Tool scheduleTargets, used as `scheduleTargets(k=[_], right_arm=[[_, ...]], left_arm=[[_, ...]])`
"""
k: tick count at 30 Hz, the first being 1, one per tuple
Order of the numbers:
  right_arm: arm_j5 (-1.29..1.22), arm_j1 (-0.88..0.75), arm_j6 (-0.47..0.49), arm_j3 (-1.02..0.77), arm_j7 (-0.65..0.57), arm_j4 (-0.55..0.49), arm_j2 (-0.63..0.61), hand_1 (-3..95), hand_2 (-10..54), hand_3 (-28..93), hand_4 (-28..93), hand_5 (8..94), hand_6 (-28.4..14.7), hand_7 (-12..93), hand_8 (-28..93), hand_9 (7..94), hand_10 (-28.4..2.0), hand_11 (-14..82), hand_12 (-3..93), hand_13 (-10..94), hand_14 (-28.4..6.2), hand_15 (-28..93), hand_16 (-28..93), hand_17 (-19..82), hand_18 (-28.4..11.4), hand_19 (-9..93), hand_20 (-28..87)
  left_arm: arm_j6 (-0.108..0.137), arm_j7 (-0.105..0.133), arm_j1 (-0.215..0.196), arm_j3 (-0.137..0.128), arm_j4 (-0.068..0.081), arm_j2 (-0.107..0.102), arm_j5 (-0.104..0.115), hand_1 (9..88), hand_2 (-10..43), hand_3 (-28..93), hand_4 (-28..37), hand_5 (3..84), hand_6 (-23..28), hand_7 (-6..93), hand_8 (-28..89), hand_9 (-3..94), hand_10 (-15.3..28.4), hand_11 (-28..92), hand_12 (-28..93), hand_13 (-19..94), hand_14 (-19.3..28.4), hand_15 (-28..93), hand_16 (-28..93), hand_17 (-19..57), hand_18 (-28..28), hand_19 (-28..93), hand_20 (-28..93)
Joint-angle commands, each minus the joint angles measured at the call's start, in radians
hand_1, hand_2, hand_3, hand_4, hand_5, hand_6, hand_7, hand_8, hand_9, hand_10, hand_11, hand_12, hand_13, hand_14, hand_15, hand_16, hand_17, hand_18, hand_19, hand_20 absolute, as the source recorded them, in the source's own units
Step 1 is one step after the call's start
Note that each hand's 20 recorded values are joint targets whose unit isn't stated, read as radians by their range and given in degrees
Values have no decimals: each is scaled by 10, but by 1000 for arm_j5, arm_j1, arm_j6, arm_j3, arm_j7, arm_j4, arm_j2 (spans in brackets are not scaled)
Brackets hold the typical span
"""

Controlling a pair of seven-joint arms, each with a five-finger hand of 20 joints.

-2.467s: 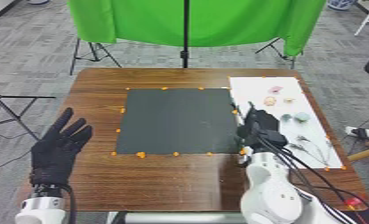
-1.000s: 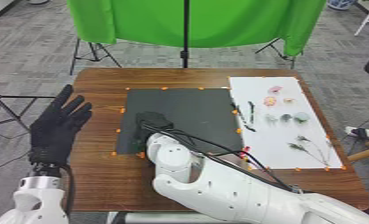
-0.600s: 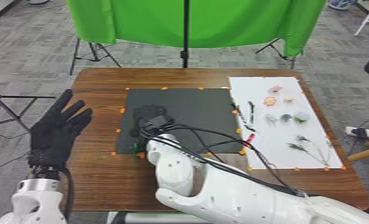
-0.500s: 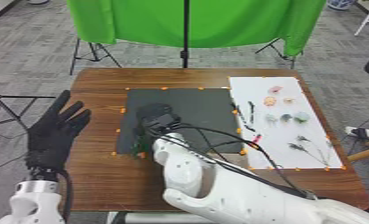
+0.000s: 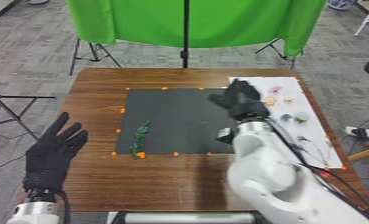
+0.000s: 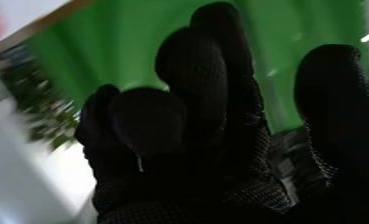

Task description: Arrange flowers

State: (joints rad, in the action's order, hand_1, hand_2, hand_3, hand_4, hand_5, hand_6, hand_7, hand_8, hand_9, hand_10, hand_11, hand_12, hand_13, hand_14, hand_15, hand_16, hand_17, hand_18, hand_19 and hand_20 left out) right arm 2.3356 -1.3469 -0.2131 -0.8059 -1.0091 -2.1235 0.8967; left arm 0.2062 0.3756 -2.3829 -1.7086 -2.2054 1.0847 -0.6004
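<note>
On the table (image 5: 96,102), the right robot hand (image 5: 243,102), released, has swung away from the green sprig (image 5: 140,137), apparently starting the dark sheet's (image 5: 180,112) arrangement.

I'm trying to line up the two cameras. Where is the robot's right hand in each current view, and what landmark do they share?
Head view: the right hand is over the border between the dark mat and the white sheet, toward the far side.
Right wrist view: the right hand is close up, in front of the green cloth.
Shared landmark: the green cloth.
</note>
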Motion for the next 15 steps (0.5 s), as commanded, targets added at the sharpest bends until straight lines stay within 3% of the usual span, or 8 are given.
scheduleTargets(k=[1, 3, 4, 7, 11, 15], right_arm=[[57, -349, -100, -312, -140, -18, -233, 316, -27, 724, -237, 777, -39, 173, -114, 802, -153, 443, 212, 740, -114, 742, 208, 392, -252, 931, 269], [28, -391, -109, -365, -173, 0, -243, 320, -32, 731, -237, 735, -43, 163, -116, 772, -161, 438, 207, 714, -120, 746, 201, 373, -250, 931, 246], [11, -399, -42, -389, -189, 3, -239, 321, -32, 732, -237, 721, -46, 158, -116, 762, -164, 441, 207, 704, -123, 753, 200, 366, -250, 931, 243], [19, -412, -20, -396, -221, 33, -259, 322, -36, 737, -238, 696, -58, 148, -115, 744, -171, 452, 204, 684, -132, 764, 193, 348, -256, 932, 243], [-10, -443, 55, -413, -220, 49, -268, 330, -44, 738, -238, 665, -64, 136, -113, 720, -180, 464, 202, 669, -137, 771, 184, 334, -264, 931, 233], [-33, -466, 112, -424, -236, 60, -274, 332, -57, 741, -238, 629, -67, 124, -110, 692, -187, 465, 195, 651, -144, 772, 177, 318, -266, 927, 215]], left_arm=[[2, 25, -27, 13, 8, -8, 17, 236, 63, 808, -259, 355, 74, 83, -83, 317, 196, 214, 116, 199, 275, 534, -92, -89, 284, 521, 129], [14, 35, -25, 19, 10, -21, 28, 237, 63, 808, -259, 355, 74, 83, -83, 316, 196, 215, 114, 199, 275, 535, -94, -89, 284, 522, 127], [14, 35, -29, 17, 8, -23, 32, 237, 63, 808, -260, 355, 74, 84, -84, 316, 196, 216, 114, 199, 275, 536, -94, -89, 284, 522, 126], [-2, 19, -12, 14, 14, -13, 17, 237, 62, 808, -261, 355, 74, 85, -84, 316, 196, 219, 112, 199, 275, 538, -97, -89, 284, 526, 124], [5, 29, -3, 19, 17, -24, 27, 237, 62, 808, -262, 355, 74, 86, -85, 316, 196, 221, 110, 199, 275, 539, -98, -89, 284, 530, 124], [-1, 17, 5, 18, 17, -12, 18, 237, 62, 809, -262, 355, 74, 86, -86, 316, 196, 222, 110, 199, 275, 540, -99, -88, 284, 531, 122]])
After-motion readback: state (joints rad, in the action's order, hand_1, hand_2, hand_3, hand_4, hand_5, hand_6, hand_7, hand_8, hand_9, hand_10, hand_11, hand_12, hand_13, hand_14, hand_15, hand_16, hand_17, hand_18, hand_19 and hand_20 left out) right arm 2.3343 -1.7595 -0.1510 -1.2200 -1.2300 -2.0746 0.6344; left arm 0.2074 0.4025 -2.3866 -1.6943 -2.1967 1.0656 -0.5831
